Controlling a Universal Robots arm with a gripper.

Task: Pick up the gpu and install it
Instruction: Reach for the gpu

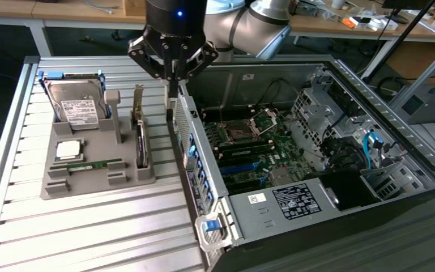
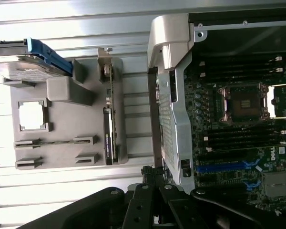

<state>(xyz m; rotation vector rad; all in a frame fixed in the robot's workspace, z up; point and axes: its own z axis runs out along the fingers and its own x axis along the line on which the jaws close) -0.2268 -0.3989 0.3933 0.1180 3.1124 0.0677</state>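
Note:
The gpu is a thin dark card with a silvery bracket. It stands on edge in a slot of the grey holder tray, and in the wrist view the gpu sits in the same slot. My gripper hangs shut with nothing in it, above the rear wall of the open computer case. It is a short way to the exterior view's right of the gpu and not touching it. In the wrist view, the gripper is over that case wall.
The grey holder tray also carries a boxy hard drive, a processor chip and a green memory stick. The motherboard lies inside the case, with drive cages and cables further to the exterior view's right. The ribbed metal table extends in front.

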